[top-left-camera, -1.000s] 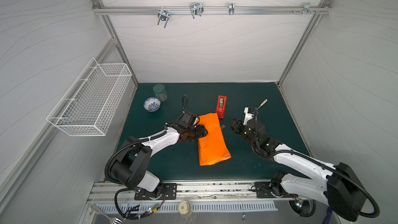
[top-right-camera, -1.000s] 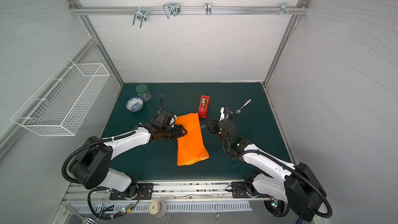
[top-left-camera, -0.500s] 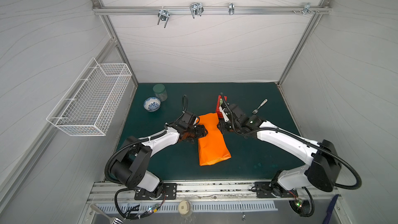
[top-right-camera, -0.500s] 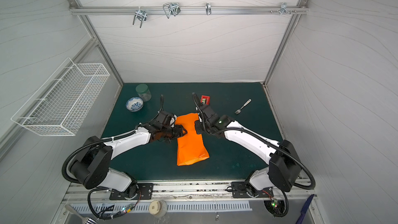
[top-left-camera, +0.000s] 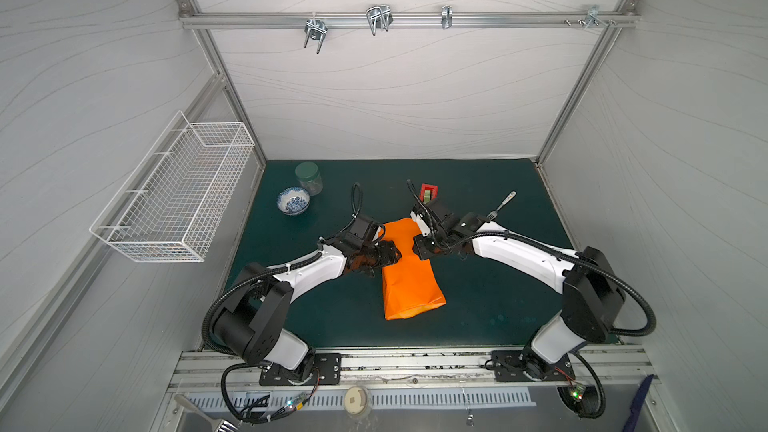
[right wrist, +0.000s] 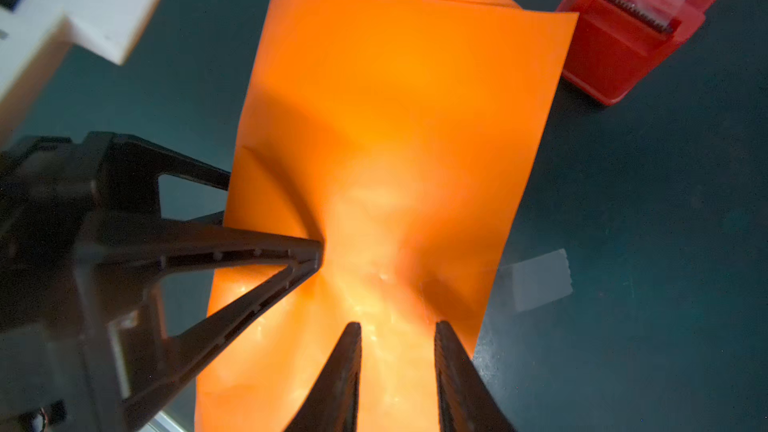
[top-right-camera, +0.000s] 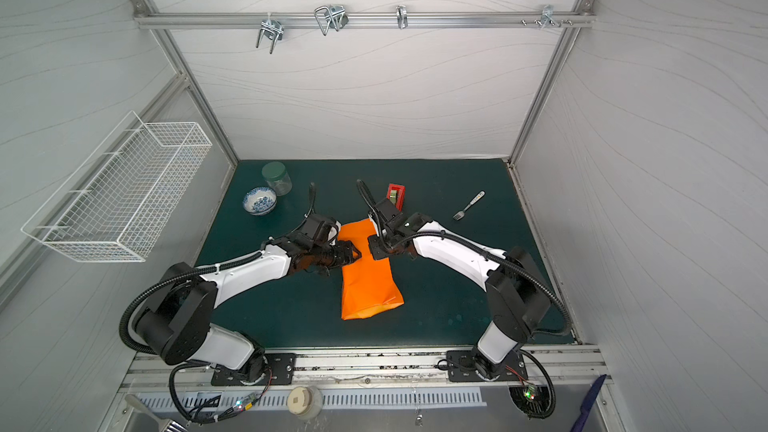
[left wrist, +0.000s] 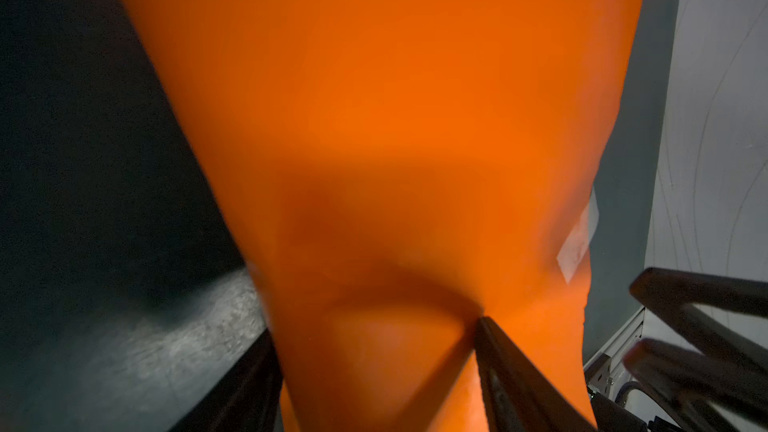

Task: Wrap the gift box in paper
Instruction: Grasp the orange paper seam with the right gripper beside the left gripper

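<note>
Although the gift box itself is hidden, presumably inside, the paper (top-left-camera: 409, 280) lies folded into a long parcel mid-worktop (top-left-camera: 498, 297). Whether its near end is folded shut is hard to make out. Farther in, the left claw (top-left-camera: 395, 254) stands wide apart, one fingertip (right wrist: 307, 249) denting the parcel's top, probably to pin the overlap flat rather than grip it. Its other finger is cut off by the paper's edge. Opposite, the right claw (right wrist: 397, 328) sits low over the parcel, narrowed to a slim gap with nothing between. It perhaps aims to press down the clear tape strip (right wrist: 538, 280) jutting off the edge. Beyond stands the red tape dispenser (top-left-camera: 429, 192), partly masked by the arm.
</note>
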{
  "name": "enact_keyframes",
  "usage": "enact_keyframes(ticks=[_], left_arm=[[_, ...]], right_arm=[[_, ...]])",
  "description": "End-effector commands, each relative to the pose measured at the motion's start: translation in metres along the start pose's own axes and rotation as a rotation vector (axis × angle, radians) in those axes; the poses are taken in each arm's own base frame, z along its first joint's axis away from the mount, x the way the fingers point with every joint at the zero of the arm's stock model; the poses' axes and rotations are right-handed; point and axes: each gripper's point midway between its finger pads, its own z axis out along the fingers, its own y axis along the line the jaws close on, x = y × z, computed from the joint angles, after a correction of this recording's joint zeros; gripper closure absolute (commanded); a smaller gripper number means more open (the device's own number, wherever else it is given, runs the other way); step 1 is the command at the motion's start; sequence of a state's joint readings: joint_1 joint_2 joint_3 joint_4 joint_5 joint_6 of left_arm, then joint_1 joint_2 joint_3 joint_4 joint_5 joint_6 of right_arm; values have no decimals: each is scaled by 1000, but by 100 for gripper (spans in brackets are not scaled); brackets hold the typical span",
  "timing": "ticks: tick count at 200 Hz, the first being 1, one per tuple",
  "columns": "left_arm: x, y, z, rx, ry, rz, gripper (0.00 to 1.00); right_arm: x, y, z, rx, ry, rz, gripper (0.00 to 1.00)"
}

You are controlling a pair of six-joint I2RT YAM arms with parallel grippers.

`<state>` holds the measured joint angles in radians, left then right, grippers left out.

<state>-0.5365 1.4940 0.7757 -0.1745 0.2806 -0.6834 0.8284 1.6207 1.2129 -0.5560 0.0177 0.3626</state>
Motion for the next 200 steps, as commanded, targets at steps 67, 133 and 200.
enact_keyframes(ticks=[67,133,200], left_arm=[[40,62,15,-233,129,-25,29],[40,62,15,-233,128,-25,29],[41,62,14,-235,128,-24,29]], right_arm=[[0,-12,13,-9,31,22,67],[5,-14,22,-12,47,35,66],[8,-19,28,-1,59,42,66]])
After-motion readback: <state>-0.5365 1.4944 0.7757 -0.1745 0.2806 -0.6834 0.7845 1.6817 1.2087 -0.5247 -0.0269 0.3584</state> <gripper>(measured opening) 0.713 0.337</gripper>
